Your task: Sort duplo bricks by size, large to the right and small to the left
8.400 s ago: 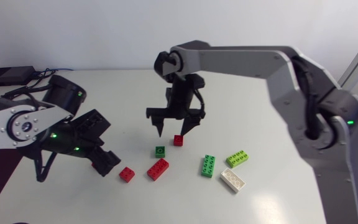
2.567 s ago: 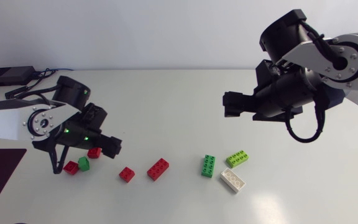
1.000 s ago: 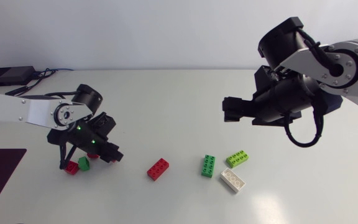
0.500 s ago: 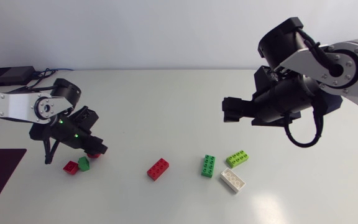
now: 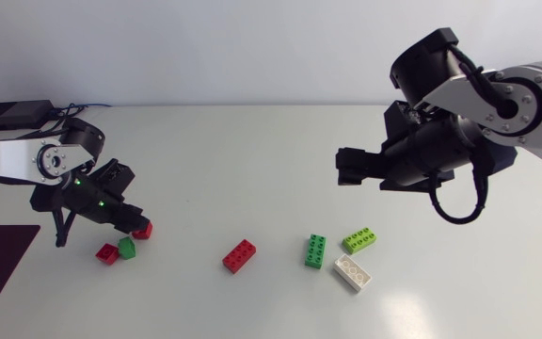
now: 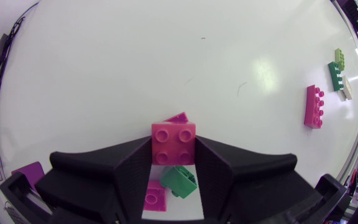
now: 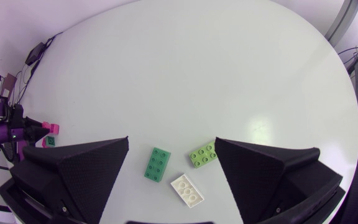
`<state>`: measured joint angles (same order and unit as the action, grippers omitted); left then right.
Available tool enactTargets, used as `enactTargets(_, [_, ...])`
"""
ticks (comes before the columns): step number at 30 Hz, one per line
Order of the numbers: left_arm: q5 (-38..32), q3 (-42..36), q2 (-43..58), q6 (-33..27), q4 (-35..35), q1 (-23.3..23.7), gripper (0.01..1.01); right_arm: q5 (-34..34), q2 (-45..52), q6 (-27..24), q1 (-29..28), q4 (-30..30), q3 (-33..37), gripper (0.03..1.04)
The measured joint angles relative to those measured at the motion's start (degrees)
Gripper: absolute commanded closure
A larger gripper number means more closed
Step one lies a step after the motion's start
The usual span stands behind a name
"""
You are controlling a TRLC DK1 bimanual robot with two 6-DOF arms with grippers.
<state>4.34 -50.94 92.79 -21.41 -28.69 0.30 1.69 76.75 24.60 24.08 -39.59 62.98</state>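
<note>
The left gripper [image 5: 132, 224] pinches a small red brick [image 6: 173, 143] between both fingers, just above the small green brick [image 6: 179, 180] and a second red brick [image 5: 107, 253] on the left side. If it lets go here, the held brick may land on these two, tip over or scatter them. The right gripper [image 7: 171, 155] is spread wide and empty, and hangs near the large bricks [image 5: 315, 250].

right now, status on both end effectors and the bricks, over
Left end effector shut on small red brick, near small green brick. Right end effector open, empty. Long red brick mid-table, not yet sorted. Nothing in the way.
</note>
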Motion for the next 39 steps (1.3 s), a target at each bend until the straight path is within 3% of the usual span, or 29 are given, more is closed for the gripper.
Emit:
enactTargets(3, [0.0,0.0,0.8,0.0,0.0,0.0,0.085,0.0,0.0,0.0,0.0,0.0,0.0,0.07])
enactTargets(4, [0.0,0.0,1.0,0.0,0.0,0.0,0.056,0.0,0.0,0.0,0.0,0.0,0.0,0.07])
enactTargets(15, [0.0,-2.0,-1.6,0.5,-2.5,-1.5,0.054,-0.2,0.0,0.0,0.0,0.0,0.0,0.07])
enactTargets(20, [0.4,-4.9,-6.7,2.8,-5.6,-10.6,0.054,-3.4,1.7,-0.1,0.8,0.2,0.2,0.07])
enactTargets(24, [1.3,-5.6,-8.9,4.3,-6.9,-15.8,0.054,-4.9,5.7,-0.3,6.5,0.2,0.3,0.07])
enactTargets(29, [1.3,-5.5,-9.3,4.5,-7.2,-14.6,0.054,-5.2,11.2,-0.9,15.2,0.8,1.8,0.07])
enactTargets(33, [1.3,-4.5,-10.6,4.5,-7.4,-12.7,0.056,-5.6,15.1,-5.0,20.5,2.3,2.9,0.07])
enactTargets(39, [1.3,-3.7,-12.0,3.9,-8.0,-9.0,0.056,-0.7,22.1,-4.9,23.6,1.1,10.3,0.07])
